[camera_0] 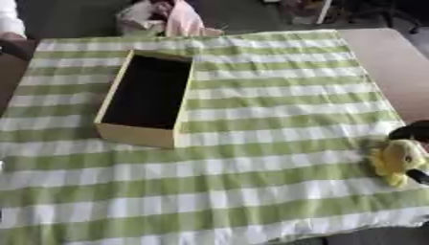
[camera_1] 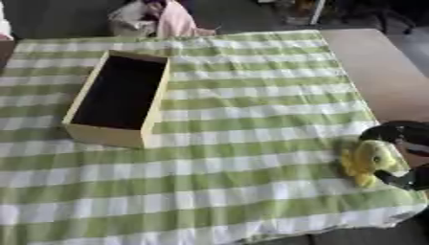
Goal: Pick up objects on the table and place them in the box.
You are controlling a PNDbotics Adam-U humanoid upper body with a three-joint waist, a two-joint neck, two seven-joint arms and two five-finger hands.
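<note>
- Sitting at the counter's [camera_1: 394, 91] right edge: a small yellow plush toy [camera_1: 367, 161], soft and rounded, w/ a paler patch on its upper part; can't make out finer detail.
- Toy's long axis runs roughly near-to-far w/ a slight tilt; its narrower end points toward the near edge, bulkier end toward the far side.
- Right hand [camera_1: 408, 143], black, comes in from the right edge and wraps the toy: one dark part arcs over the toy's top, another curls under its lower right side. Fingers curled round the toy, touching it.
- Toy lies on the green-and-white checked cloth [camera_1: 243, 143], close to the cloth's right border.
- Box [camera_0: 149, 136], pale wood walls w/ a dark inside, sits on the cloth's far-left part, well apart from the toy. Its long axis runs near-to-far, far end leaning a bit right. Nothing visible in it.
- Left hand: doesn't show in either view.
</note>
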